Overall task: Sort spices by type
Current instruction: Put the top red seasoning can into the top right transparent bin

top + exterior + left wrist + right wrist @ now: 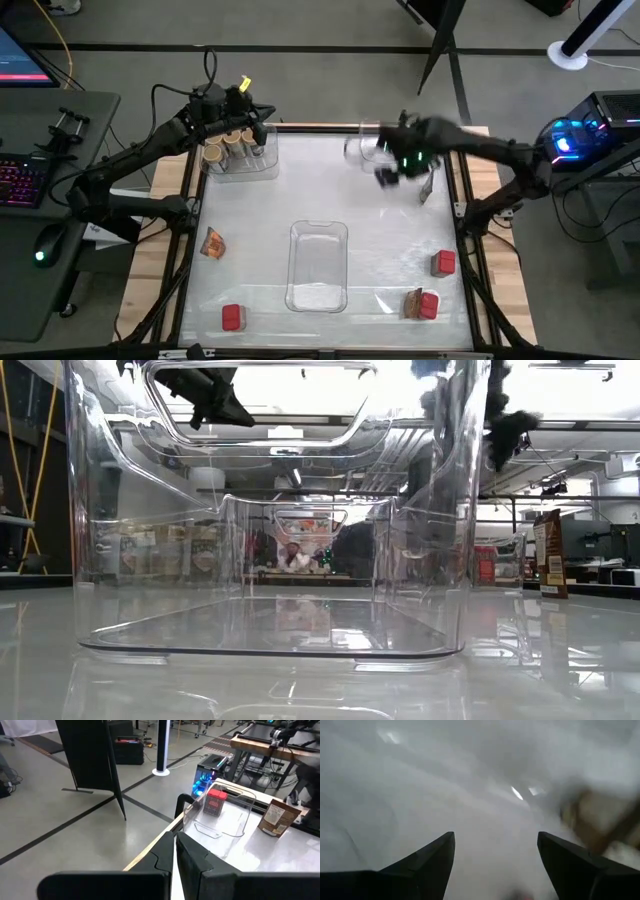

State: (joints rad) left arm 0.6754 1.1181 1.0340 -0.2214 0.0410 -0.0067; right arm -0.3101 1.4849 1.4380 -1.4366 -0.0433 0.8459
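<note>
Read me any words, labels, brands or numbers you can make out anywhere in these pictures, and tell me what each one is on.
None can be read.
Red boxy containers: label print too small.
Red container in the far tray: label blurred.
Brown packet: pale label, unreadable.
Brown packet in the low view: print too small.
Foil packet: nothing legible.
Monitor at the left edge: screen content too small.

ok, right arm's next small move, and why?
Probably lower the right gripper toward a red box on the right: its jaws are open and empty, and that box lies loose on the table. Left gripper waits shut by the jar tray.
</note>
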